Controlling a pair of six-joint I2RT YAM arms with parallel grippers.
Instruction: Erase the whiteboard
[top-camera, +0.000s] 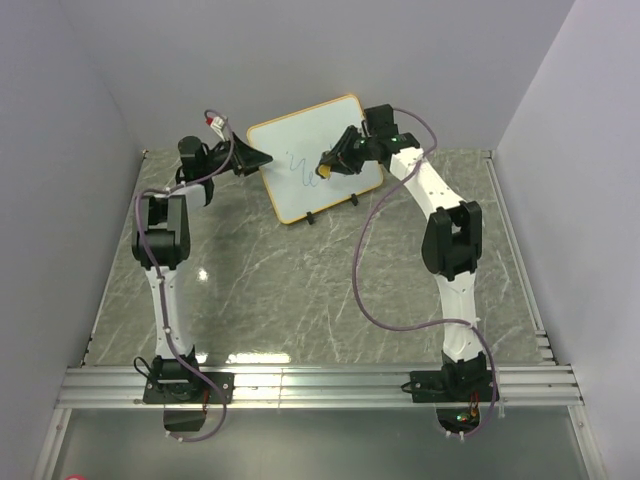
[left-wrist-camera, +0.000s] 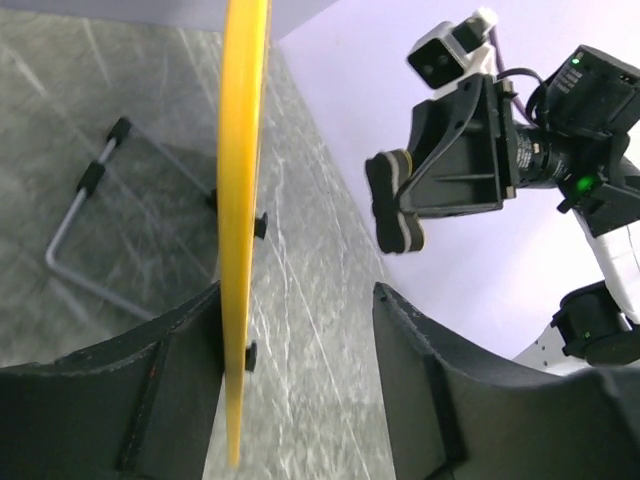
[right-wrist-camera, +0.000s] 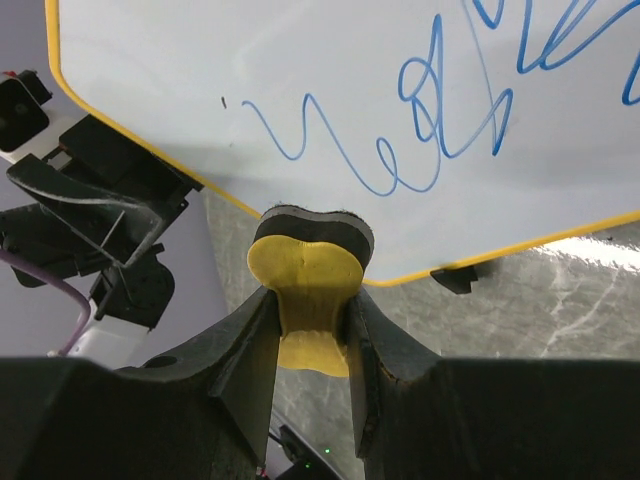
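right gripper (right-wrist-camera: 308, 305) clamped on yellow bone-shaped eraser (right-wrist-camera: 303, 275) at white yellow-rimmed whiteboard (top-camera: 310, 150)
left gripper (left-wrist-camera: 295, 295) wide, straddling board rim; blue scribbles (right-wrist-camera: 430, 130) on face

Yellow-rimmed whiteboard (top-camera: 305, 150) stands tilted, blue scribbles remaining.

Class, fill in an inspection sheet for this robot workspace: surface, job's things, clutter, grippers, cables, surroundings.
Surface: grey marbled table.
Job's things: whiteboard propped on wire stand, blue scribbles on its face; yellow eraser over the scribbles.
Clutter: nothing seen.
Grippers: left gripper open, astride the board's rim; right gripper shut on the eraser.
Cables: purple cable along each arm.
Surroundings: pale walls; metal rail at near edge.
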